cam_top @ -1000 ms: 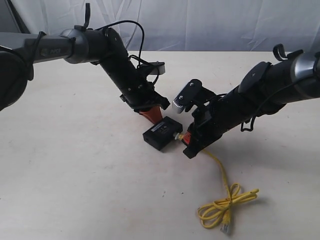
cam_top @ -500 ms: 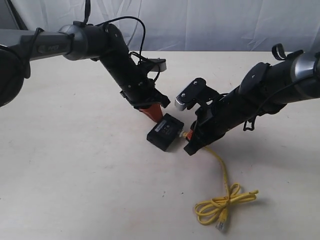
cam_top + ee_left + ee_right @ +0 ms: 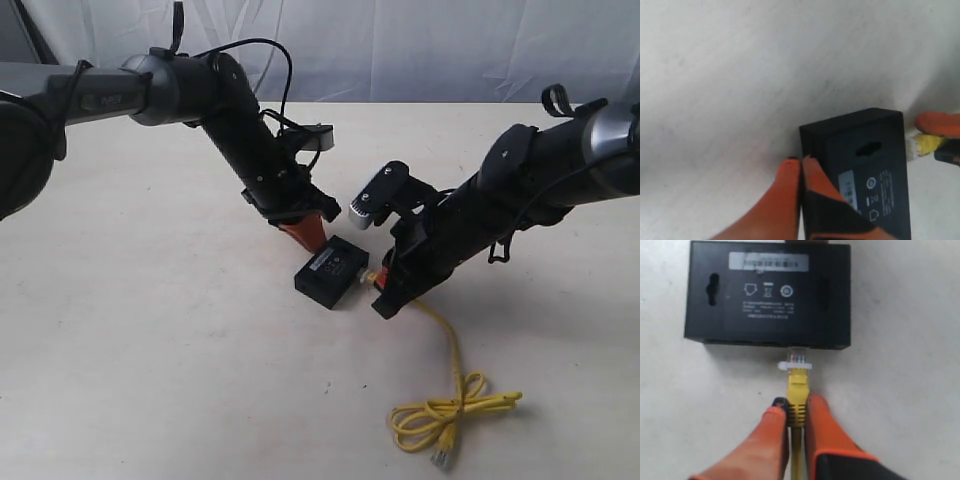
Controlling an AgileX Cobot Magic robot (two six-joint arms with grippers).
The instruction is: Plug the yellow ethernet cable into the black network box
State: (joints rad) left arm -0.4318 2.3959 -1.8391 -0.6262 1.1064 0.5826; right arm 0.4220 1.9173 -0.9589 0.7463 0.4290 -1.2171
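- Exterior view looks down on the table (image 3: pixel 150 380) from well back and high up.
- Both wrist views sit close, facing the black network box (image 3: pixel 767 315) from opposite sides; the exterior view shows it too.

The flat black network box (image 3: pixel 330 271) lies label-up, with the yellow ethernet cable's (image 3: pixel 455 395) clear plug (image 3: pixel 796 357) at its side and the knotted loop at five o'clock.

yellow ethernet cable (image 3: pixel 798 390): bright yellow; plug (image 3: pixel 796 359) clear
black network box (image 3: pixel 765 315): matte black; label strip (image 3: pixel 768 262) pale grey; small white marks
left tool (image 3: pixel 801 165): orange tips, black body
right tool (image 3: pixel 795 407): orange tips, black body
counter (image 3: pixel 150 350): plain cream
curtain (image 3: pixel 420 50): white
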